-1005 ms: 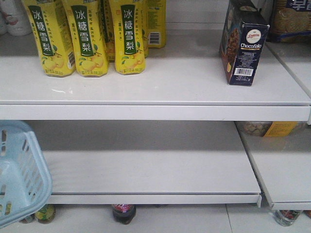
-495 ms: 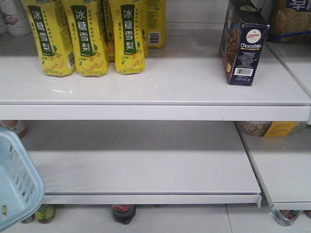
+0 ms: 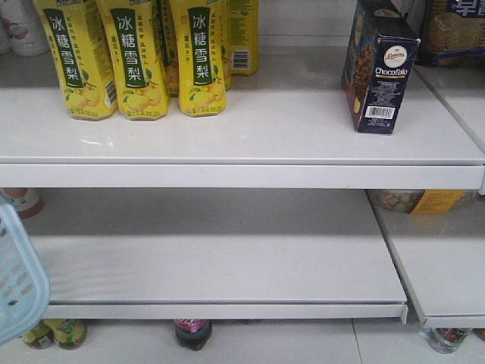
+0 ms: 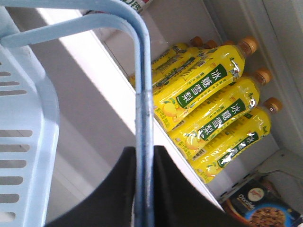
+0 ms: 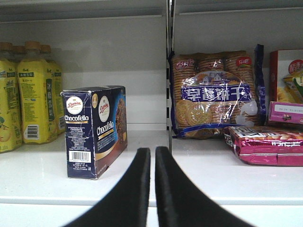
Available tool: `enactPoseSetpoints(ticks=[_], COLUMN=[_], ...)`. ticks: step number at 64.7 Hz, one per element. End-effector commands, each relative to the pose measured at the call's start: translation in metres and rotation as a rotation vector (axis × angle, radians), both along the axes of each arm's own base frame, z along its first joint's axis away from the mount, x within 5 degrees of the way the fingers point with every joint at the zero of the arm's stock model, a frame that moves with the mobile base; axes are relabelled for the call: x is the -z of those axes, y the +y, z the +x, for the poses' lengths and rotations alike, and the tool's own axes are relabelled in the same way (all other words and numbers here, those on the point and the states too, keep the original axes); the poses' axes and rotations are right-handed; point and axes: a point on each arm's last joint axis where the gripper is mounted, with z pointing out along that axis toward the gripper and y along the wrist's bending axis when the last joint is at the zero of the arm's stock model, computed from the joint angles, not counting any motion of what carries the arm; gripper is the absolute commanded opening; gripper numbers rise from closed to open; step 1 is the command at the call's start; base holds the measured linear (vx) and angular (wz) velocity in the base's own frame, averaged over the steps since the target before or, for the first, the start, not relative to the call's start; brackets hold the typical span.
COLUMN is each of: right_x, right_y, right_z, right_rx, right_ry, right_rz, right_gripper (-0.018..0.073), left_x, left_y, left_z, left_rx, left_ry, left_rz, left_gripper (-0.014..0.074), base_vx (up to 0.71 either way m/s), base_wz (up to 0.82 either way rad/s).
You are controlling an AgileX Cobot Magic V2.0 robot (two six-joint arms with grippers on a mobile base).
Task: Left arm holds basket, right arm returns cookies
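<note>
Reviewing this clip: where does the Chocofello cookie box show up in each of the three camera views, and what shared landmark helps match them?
Exterior front-facing: cookie box stands upright at the upper right, on the top shelf.
Left wrist-mounted: cookie box sits in the bottom right corner, cut off by the frame edge.
Right wrist-mounted: cookie box stands left of centre on the shelf, left of the right gripper.
Shared landmark: the yellow bottles.
</note>
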Motion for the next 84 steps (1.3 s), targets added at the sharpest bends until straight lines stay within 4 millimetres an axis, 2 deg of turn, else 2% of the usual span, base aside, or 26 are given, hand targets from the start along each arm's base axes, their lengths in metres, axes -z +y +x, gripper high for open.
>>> enactPoseSetpoints(ticks=[1, 17, 30, 46, 84], right_x=[-0.009, -0.009, -0.009, -0.009, -0.009], right_y=[-0.001, -0.001, -0.001, -0.001, -0.001], right_z=[-0.001, -0.001, -0.001, -0.001, -0.001], right_rx=[0.019, 0.019, 0.019, 0.019, 0.018], right_ry=[-0.034, -0.034, -0.034, -0.034, -0.034], right_rz=[-0.029, -0.029, -0.029, -0.029, -0.029], right_gripper=[-0.0011, -0.0011, -0.0011, -0.0011, -0.0011], left_x=[-0.018, -0.019, -0.012, -0.011, 0.002], left_y=[-0.002, 0.005, 0.006, 0.006, 0.003], left_z=[-0.003, -0.004, -0.002, -0.001, 0.0], left_rx=[-0.013, -0.138, -0.152, -0.155, -0.088], left_ry=[-0.121, -0.113, -0.035, -0.023, 0.096], left_rz=[0.13, 0.325, 0.409, 0.55, 0.652], left_gripper=[0.0, 0.0, 0.0, 0.0, 0.0], base_vx=[0.0, 0.0, 0.0, 0.0, 0.0], base_wz=[0.0, 0.0, 0.0, 0.0, 0.0])
